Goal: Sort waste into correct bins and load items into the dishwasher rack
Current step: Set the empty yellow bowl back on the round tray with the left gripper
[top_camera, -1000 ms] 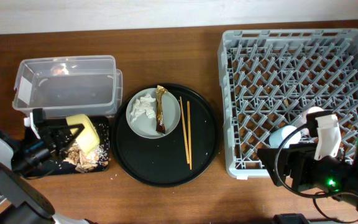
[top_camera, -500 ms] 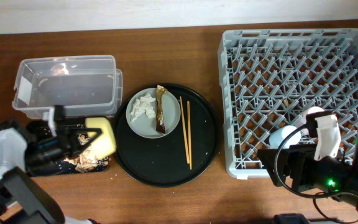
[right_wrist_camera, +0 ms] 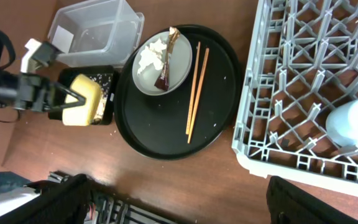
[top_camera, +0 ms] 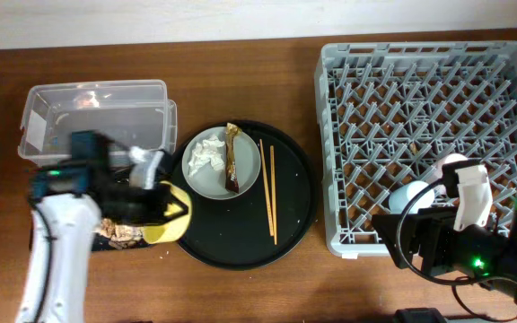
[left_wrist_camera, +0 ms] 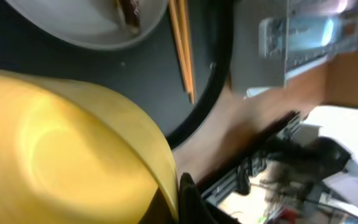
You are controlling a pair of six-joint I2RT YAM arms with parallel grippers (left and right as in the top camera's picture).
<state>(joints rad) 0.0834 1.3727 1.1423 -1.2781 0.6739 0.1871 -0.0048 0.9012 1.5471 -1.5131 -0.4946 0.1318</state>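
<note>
Left tool point(top_camera: 162, 208) pinching the rim of the yellow bowl point(top_camera: 167, 231), held tilted over the left edge of the round tray point(top_camera: 240, 247) — best carried high over plate point(top_camera: 206, 182) and chopsticks point(top_camera: 271, 193) to the dishwasher rack point(top_camera: 420, 90), then seated mouth-down between pegs — release only once steady.

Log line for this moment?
left gripper: shut on small yellow bowl | bowl: over large round black tray's left rim | pale grey plate, wooden chopsticks: on tray | right arm: at grey pegged rack's near edge
</note>
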